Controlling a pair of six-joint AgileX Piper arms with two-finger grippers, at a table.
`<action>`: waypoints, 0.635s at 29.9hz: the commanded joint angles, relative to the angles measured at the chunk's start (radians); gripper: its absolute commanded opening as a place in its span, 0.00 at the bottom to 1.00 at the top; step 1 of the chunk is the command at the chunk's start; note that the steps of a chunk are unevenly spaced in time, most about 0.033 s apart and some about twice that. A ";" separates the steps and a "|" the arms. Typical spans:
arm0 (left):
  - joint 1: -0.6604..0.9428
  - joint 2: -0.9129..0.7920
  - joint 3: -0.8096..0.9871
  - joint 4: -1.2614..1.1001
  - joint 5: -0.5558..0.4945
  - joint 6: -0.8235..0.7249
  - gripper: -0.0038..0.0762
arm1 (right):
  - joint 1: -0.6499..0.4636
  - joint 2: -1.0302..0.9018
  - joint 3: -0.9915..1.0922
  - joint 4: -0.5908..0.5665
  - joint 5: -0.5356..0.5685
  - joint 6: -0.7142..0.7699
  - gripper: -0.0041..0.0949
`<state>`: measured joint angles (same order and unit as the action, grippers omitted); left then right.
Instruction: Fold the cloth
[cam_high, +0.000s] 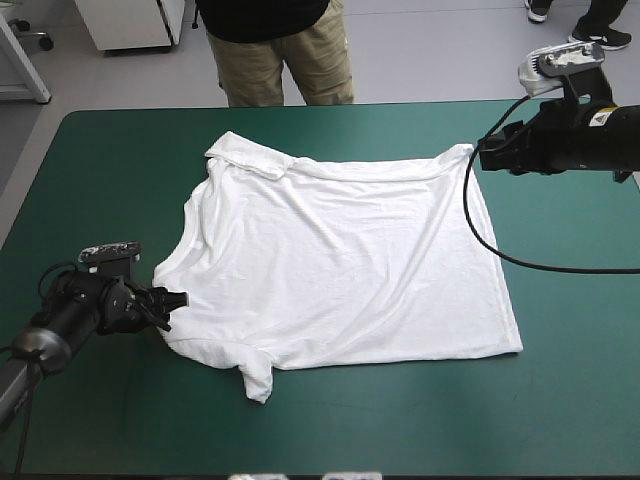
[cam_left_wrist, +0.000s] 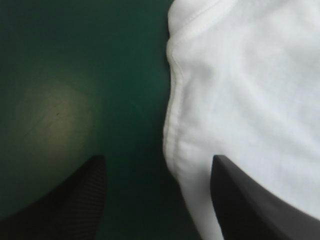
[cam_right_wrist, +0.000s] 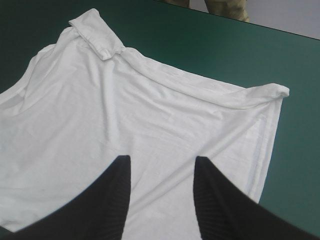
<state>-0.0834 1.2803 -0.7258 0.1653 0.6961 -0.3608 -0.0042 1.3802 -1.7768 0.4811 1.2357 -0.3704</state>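
While the white T-shirt (cam_high: 340, 270) lay spread flat on the teal-green cover (cam_high: 100, 160), the left gripper (cam_left_wrist: 159, 158) sat at the T-shirt's left edge. Its black fingers stood well apart and held nothing, one over bare cover and the other over the cloth, with the hem running between them. By the T-shirt's far right corner the right gripper (cam_right_wrist: 162, 159) hovered, its fingers likewise parted and empty.

One T-shirt (cam_high: 340, 270), seemingly two sleeves (cam_high: 258, 375) showing, one table (cam_high: 570, 400), one left gripper (cam_high: 178, 300), one right gripper (cam_high: 483, 155).
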 joint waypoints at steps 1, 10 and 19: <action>0.006 0.066 -0.021 -0.020 -0.095 -0.014 0.60 | -0.007 -0.033 -0.022 0.046 -0.056 -0.018 0.42; 0.006 0.149 -0.021 -0.225 -0.225 0.125 0.06 | -0.007 -0.033 -0.022 0.056 -0.036 -0.018 0.42; 0.170 0.142 -0.138 -0.135 -0.168 0.151 0.05 | -0.007 -0.033 -0.022 0.078 -0.055 -0.027 0.42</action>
<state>0.0157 1.4479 -0.7955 0.0000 0.5414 -0.2276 -0.0042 1.3802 -1.7749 0.5140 1.2395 -0.3834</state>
